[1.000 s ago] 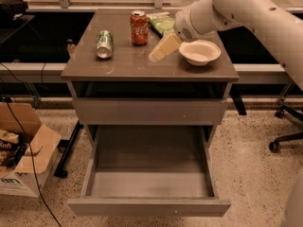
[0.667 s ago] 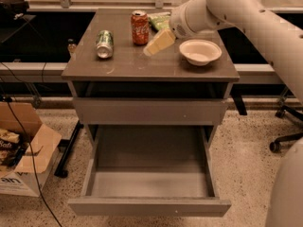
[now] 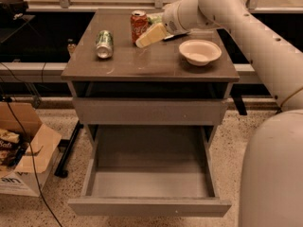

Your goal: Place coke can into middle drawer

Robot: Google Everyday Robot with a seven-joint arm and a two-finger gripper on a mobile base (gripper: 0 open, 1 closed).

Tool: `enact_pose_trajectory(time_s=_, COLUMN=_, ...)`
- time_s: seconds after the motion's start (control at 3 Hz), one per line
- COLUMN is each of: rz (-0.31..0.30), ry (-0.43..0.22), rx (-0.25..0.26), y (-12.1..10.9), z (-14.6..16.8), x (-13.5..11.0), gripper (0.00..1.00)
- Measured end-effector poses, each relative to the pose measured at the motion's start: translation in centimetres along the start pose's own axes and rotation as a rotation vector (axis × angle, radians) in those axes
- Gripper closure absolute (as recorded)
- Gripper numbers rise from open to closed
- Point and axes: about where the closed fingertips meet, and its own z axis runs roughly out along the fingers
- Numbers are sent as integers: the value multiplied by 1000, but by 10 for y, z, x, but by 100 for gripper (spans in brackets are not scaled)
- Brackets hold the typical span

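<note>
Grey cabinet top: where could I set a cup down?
Bare: the front strip of the grey cabinet top, between the lying green-and-silver can and the white bowl, and the floor of the open grey drawer. Crowded: the back, where the cream gripper sits beside the red coke can.

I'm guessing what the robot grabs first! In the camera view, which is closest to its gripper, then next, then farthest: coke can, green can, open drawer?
1. coke can, just beside the gripper, at the cabinet top's back.
2. green can, lying on the top's left side.
3. middle drawer, open, down below.
</note>
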Motion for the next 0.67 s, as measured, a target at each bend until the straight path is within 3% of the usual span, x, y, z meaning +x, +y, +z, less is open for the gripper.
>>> enact_pose_trajectory(time_s=0.67, rz=-3, ry=-34, rx=-54, y=-7, z=40, x=-16, gripper=0)
